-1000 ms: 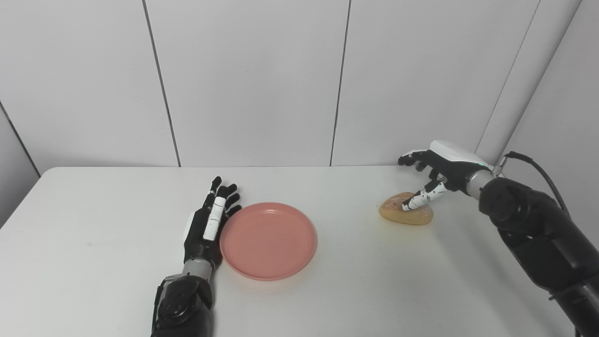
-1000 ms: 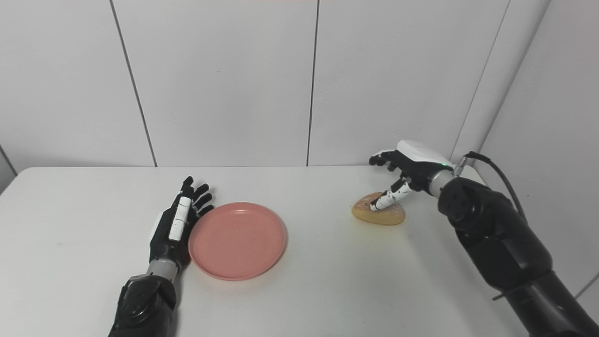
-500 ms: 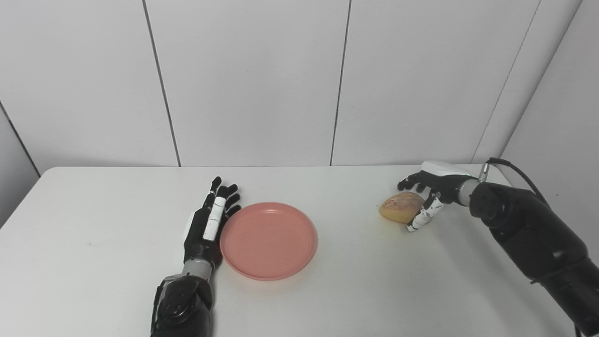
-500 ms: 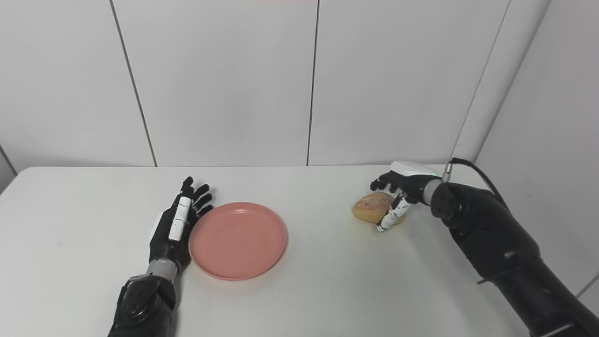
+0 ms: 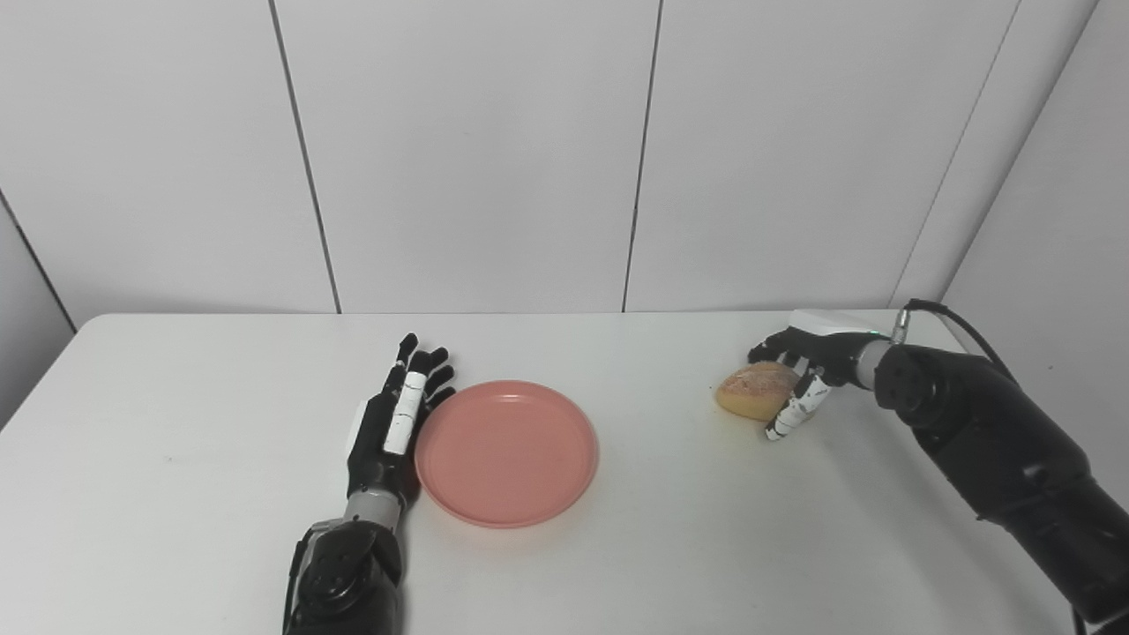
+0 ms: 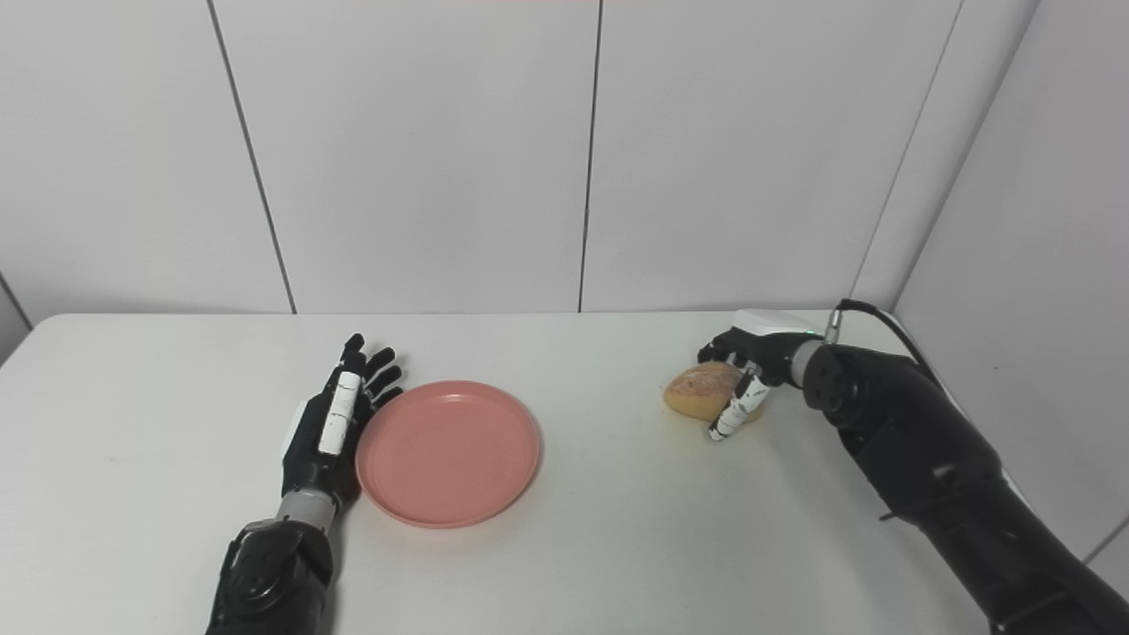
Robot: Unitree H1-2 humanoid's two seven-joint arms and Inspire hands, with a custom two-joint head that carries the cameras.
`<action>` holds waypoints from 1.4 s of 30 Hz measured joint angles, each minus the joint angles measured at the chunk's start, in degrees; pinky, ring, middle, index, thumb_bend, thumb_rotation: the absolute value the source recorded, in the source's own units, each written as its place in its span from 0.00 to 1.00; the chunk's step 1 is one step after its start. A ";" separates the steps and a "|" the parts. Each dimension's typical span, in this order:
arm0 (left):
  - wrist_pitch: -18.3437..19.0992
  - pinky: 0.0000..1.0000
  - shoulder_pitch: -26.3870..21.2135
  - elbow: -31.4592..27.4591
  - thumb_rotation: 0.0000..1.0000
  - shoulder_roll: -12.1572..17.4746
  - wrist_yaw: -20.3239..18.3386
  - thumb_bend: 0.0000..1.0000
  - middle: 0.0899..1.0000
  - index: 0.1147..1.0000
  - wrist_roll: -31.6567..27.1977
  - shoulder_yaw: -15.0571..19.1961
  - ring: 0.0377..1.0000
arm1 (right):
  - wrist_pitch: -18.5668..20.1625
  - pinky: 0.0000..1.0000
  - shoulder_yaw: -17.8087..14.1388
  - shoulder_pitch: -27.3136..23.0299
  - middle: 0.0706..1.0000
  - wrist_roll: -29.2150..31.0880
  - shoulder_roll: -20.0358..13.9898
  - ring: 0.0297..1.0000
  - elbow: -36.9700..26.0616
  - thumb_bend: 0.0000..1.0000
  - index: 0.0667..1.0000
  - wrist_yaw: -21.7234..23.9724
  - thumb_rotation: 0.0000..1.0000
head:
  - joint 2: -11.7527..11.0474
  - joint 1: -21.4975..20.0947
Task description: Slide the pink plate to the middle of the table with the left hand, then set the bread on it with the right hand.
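The pink plate [image 5: 507, 451] lies flat on the white table [image 5: 670, 547], a little left of the middle. My left hand [image 5: 392, 423] lies open and flat on the table, its fingers along the plate's left rim. The bread [image 5: 750, 392], a tan roll, rests on the table at the right. My right hand [image 5: 807, 362] is cupped around the bread's right end, with its fingers curled over the far side and its thumb [image 5: 789, 413] down along the near right side. The hand is open around the bread, and the bread sits on the table.
The table's far edge meets a white panelled wall [image 5: 476, 150]. A black cable [image 5: 957, 322] runs from my right wrist near the table's right back corner. Bare table lies between the plate and the bread.
My right hand came down from above the bread and wrapped around its right end, thumb in front. The bread tipped slightly. The left hand and plate stayed still.
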 measured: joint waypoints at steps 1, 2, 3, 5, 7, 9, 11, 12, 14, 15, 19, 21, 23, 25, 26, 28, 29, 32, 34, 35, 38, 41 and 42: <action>0.00 0.83 0.00 0.00 0.76 0.00 0.00 0.96 0.87 0.96 0.27 0.00 0.87 | -0.27 0.74 0.00 0.00 0.78 -0.03 0.04 0.78 0.01 1.00 0.77 -0.39 0.21 | 0.00 0.00; 0.00 0.83 0.00 0.01 0.76 0.00 0.00 0.96 0.87 0.96 0.46 0.02 0.87 | -0.44 0.72 -0.01 0.00 0.77 -0.09 0.10 0.77 0.02 1.00 0.77 -0.90 0.20 | 0.00 0.00; 0.00 0.82 0.00 0.01 0.77 0.00 0.00 0.96 0.87 0.96 0.58 0.03 0.87 | -0.68 0.69 -0.01 0.00 0.75 -0.18 0.16 0.73 0.05 1.00 0.76 -1.33 0.19 | 0.00 0.00; 0.00 0.83 0.00 0.01 0.77 0.00 0.00 0.96 0.87 0.96 0.62 0.03 0.86 | -1.47 0.64 -0.01 0.00 0.71 -0.76 0.28 0.68 0.20 0.98 0.75 -2.70 0.17 | 0.00 0.00; 0.01 0.83 0.00 0.01 0.77 0.00 0.00 0.96 0.87 0.96 0.63 0.03 0.86 | -2.21 0.56 -0.05 0.01 0.65 -1.20 0.43 0.61 0.24 0.94 0.72 -4.29 0.13 | 0.09 0.26; 0.07 0.84 0.02 -0.01 0.77 0.01 0.00 0.96 0.87 0.96 0.63 0.04 0.86 | -3.57 0.52 -0.21 0.01 0.62 -1.32 0.68 0.57 0.43 0.92 0.71 -6.21 0.12 | 0.26 0.44; 0.27 0.84 0.04 -0.11 0.76 0.00 0.00 0.97 0.87 0.96 0.63 0.04 0.86 | -4.07 0.50 -0.38 0.01 0.60 -1.38 1.20 0.55 0.73 0.90 0.70 -8.07 0.10 | 0.35 0.44; 0.34 0.84 0.04 -0.14 0.76 0.00 0.00 0.97 0.87 0.95 0.63 0.05 0.86 | -4.25 0.49 -0.38 0.02 0.59 -1.39 1.37 0.55 0.85 0.88 0.69 -8.58 0.08 | 0.35 0.44; 0.43 0.84 0.04 -0.15 0.76 0.00 0.01 0.97 0.86 0.95 0.63 0.04 0.85 | -4.93 0.47 -0.37 0.07 0.57 -1.49 1.75 0.53 0.96 0.86 0.66 -9.48 0.04 | 0.35 0.53; 0.46 0.84 0.04 -0.16 0.76 0.00 0.01 0.97 0.86 0.95 0.64 0.04 0.85 | -5.20 0.47 -0.38 0.09 0.57 -1.49 1.99 0.53 0.96 0.86 0.66 -9.92 0.04 | 0.35 0.53; 0.58 0.84 0.05 -0.21 0.77 0.00 0.01 0.97 0.87 0.95 0.64 0.01 0.86 | -6.92 0.41 -0.54 0.45 0.47 -1.47 2.50 0.48 1.11 0.61 0.50 -12.21 0.00 | 0.53 0.61; 0.62 0.84 0.06 -0.29 0.77 0.00 0.01 0.97 0.87 0.95 0.65 0.01 0.86 | -7.57 0.43 -0.56 0.47 0.46 -1.47 2.68 0.49 1.81 0.55 0.46 -13.03 0.00 | 0.61 0.70; 0.65 0.84 0.08 -0.31 0.77 0.01 0.01 0.97 0.87 0.95 0.66 0.01 0.86 | -7.70 0.43 -0.57 0.48 0.45 -1.47 2.70 0.48 2.25 0.53 0.46 -13.26 0.00 | 0.62 0.79; 0.67 0.84 0.08 -0.32 0.77 0.00 0.02 0.97 0.87 0.96 0.65 0.01 0.86 | -7.75 0.43 -0.55 0.48 0.45 -1.47 2.69 0.48 2.31 0.53 0.46 -13.25 0.00 | 0.62 0.88; 0.69 0.84 0.09 -0.35 0.77 0.00 0.01 0.97 0.87 0.95 0.65 0.02 0.86 | -7.75 0.42 -0.52 0.48 0.44 -1.47 2.69 0.47 2.31 0.53 0.46 -13.22 0.00 | 0.70 0.88; 0.80 0.85 0.15 -0.75 0.76 0.00 0.01 0.97 0.87 0.95 0.65 0.03 0.86 | -7.75 0.40 -0.44 0.48 0.43 -1.50 2.69 0.45 2.31 0.53 0.47 -13.13 0.00 | 0.70 0.79; 1.02 0.85 0.23 -1.00 0.77 0.00 0.01 0.96 0.86 0.95 0.65 0.03 0.86 | -7.75 0.39 -0.37 0.48 0.42 -1.54 2.69 0.44 2.31 0.53 0.48 -13.05 0.00 | 0.79 0.70; 1.46 0.83 0.42 -1.41 0.77 0.01 0.01 0.96 0.86 0.95 0.65 0.00 0.86 | -7.75 0.41 -0.22 0.48 0.43 -1.73 2.69 0.47 2.30 0.53 0.47 -12.83 0.00 | 0.79 0.70; 1.62 0.81 0.44 -1.44 0.77 0.01 0.01 0.96 0.86 0.95 0.65 0.00 0.85 | -7.75 0.41 -0.22 0.48 0.43 -1.74 2.67 0.46 2.26 0.53 0.47 -12.71 0.00 | 0.79 0.70; 1.66 0.81 0.45 -1.48 0.77 0.01 0.01 0.96 0.85 0.95 0.66 0.00 0.85 | -7.75 0.41 -0.22 0.48 0.43 -1.73 2.64 0.46 2.14 0.53 0.47 -12.36 0.00 | 0.79 0.70; 1.74 0.81 0.51 -1.72 0.77 0.01 0.01 0.96 0.85 0.95 0.67 -0.07 0.85 | -7.75 0.40 -0.22 0.48 0.43 -1.76 2.47 0.46 1.50 0.53 0.47 -11.49 0.00 | 0.88 0.70; 1.78 0.81 0.57 -1.80 0.77 0.02 0.01 0.96 0.86 0.95 0.68 -0.13 0.85 | -7.75 0.44 -0.23 0.56 0.45 -1.86 2.16 0.50 -0.32 0.53 0.46 -9.88 0.00 | 0.88 0.70; 1.79 0.82 0.58 -1.80 0.77 0.02 0.00 0.96 0.86 0.95 0.68 -0.14 0.85 | -7.75 0.45 -0.23 0.60 0.46 -1.92 2.11 0.51 -1.00 0.53 0.45 -9.44 0.00 | 0.88 0.70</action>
